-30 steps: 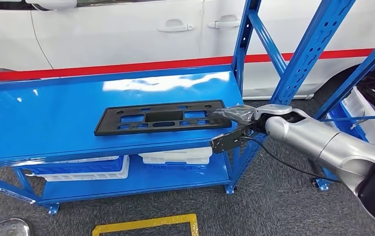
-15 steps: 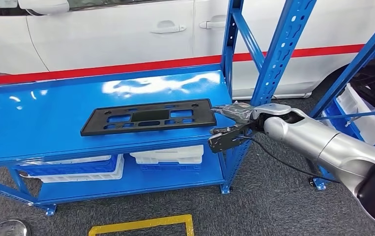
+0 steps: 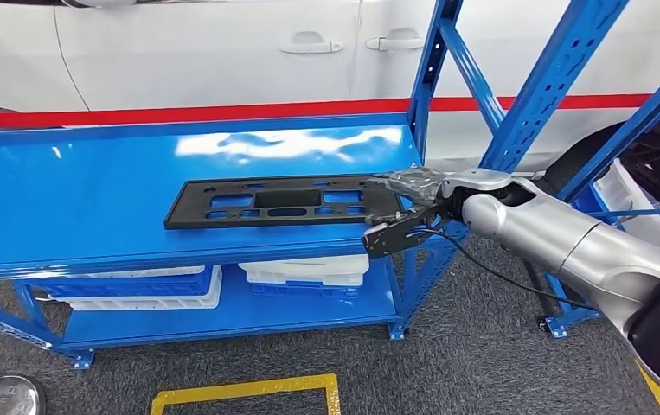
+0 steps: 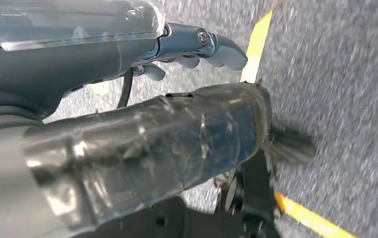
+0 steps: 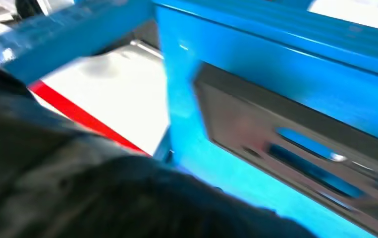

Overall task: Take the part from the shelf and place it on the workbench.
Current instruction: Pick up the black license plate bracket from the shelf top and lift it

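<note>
No brand, label or writing can be read anywhere. The right hand (image 3: 404, 212) has its upper fingers (image 3: 400, 184) lying on the right end of a flat black plastic panel with rectangular cut-outs (image 3: 278, 201), and a darker part of the hand sits below the shelf edge; whether the fingers actually clamp the panel cannot be told. From the hand, the silver right arm (image 3: 560, 238) stretches back toward the lower right, with a black cable looping under it. The panel lies flat on the glossy blue metal shelf (image 3: 75, 207). White and blue plastic crates (image 3: 304, 275) sit on the lower tier. A white car with a red stripe (image 3: 222, 52) stands behind. The left hand (image 4: 196, 49) hangs over grey carpet with yellow tape lines (image 4: 256, 39), its fingers curled inward, holding nothing
</note>
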